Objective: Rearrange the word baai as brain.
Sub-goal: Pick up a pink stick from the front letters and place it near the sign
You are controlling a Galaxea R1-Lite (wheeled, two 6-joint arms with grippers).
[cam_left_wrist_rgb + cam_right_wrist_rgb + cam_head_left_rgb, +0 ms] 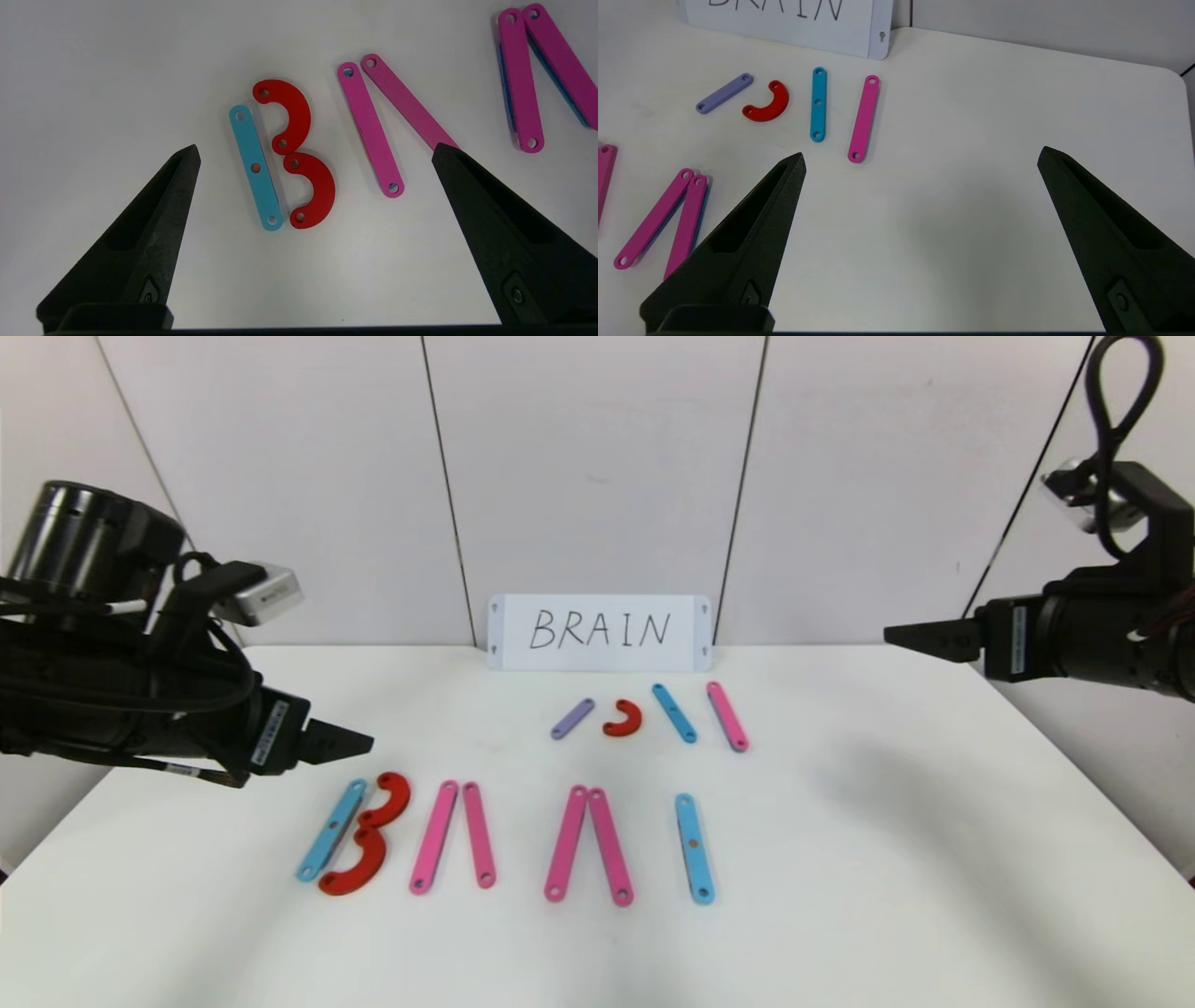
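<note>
On the near half of the table (887,859), the word baai (504,840) lies untouched beneath the empty, wide-spread left gripper (315,154) and right gripper (922,158), spare strips (695,714) waiting farther back, so brain remains unfinished.

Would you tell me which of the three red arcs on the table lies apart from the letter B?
The lone red arc in the spare row beneath the card, between a purple strip and a blue strip; the other two stack into the B.
</note>
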